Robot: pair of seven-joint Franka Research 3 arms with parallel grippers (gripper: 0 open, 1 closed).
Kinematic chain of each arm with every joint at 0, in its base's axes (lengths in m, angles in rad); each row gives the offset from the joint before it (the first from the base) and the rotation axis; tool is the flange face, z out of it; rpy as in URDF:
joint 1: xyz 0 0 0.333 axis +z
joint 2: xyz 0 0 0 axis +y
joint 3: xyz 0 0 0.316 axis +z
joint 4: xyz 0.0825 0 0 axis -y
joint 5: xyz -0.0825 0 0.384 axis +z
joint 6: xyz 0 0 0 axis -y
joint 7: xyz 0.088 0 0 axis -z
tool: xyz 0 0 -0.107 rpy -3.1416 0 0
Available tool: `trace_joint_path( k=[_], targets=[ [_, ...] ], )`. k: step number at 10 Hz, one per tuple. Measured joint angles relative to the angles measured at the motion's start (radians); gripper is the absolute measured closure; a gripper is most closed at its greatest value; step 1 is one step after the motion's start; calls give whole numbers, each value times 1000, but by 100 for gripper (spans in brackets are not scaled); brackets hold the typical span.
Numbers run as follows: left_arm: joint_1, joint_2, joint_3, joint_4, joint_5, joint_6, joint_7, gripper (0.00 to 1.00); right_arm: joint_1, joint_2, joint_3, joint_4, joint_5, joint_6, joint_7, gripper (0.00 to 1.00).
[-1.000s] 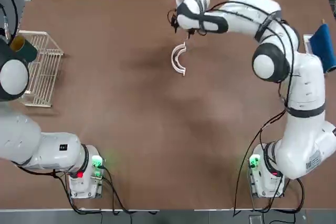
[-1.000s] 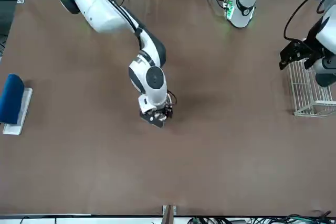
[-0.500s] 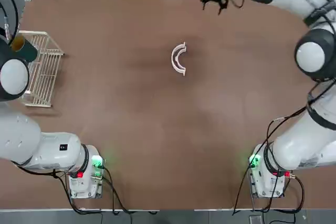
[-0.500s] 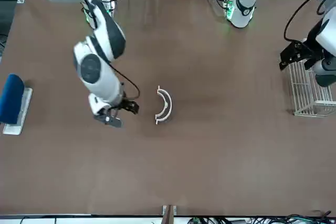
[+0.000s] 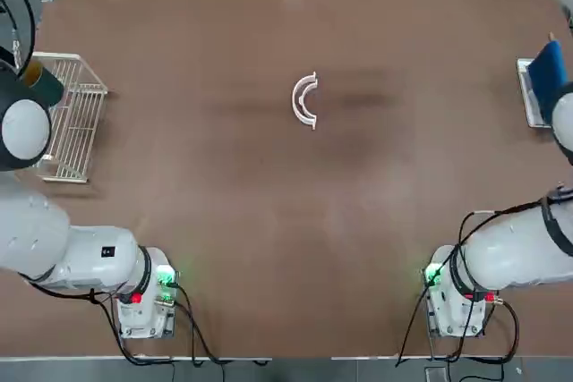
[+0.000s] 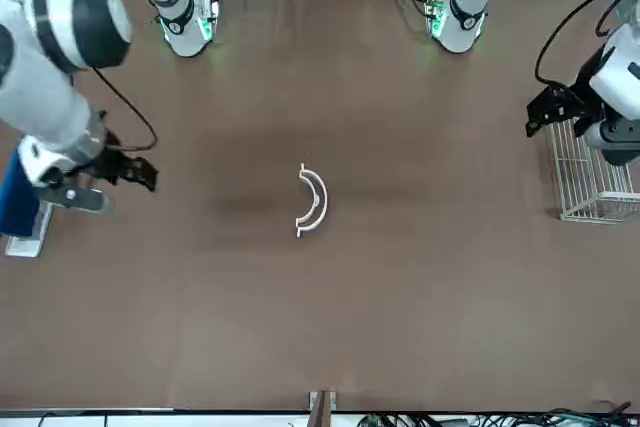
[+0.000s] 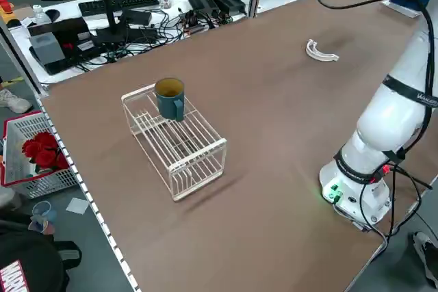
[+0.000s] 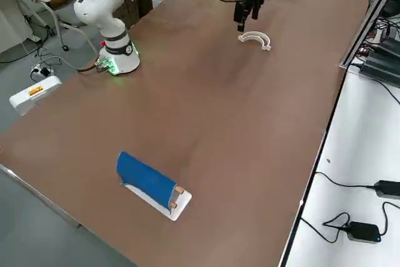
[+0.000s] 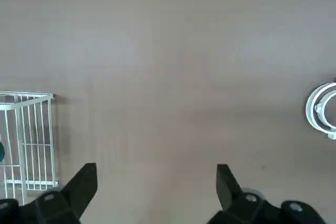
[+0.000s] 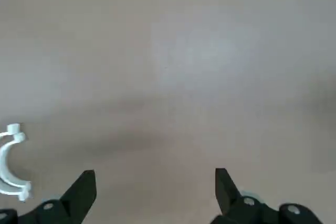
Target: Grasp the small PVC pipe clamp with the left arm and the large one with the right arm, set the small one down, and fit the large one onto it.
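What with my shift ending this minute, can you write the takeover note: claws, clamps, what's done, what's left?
Left claw: open, empty, raised by the wire basket at the robot's left.
Right claw: open, empty, raised off to the robot's right, clear of the clamps.
Clamps: small clamp and large clamp lie together mid-table, the large one apparently nested around the small one.
Done: both set down, fit apparently made.
Left: probably only checking that the fit is fully seated; the views cannot confirm it.
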Motion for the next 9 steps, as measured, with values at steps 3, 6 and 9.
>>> trace_joint_path(
  k=[3, 6, 9],
  targets=[
    [-2, 2, -7, 0, 29, 11, 7, 0, -2, -44, -136, -10, 9, -51, -196, 0],
    [2, 8, -7, 0, 30, 20, 7, 0, -29, -55, -156, 32, 9, -135, -257, 0],
    [1, 11, -7, 0, 30, 26, 7, 0, -43, -56, -157, 50, 9, -160, -300, 0]
  ],
)
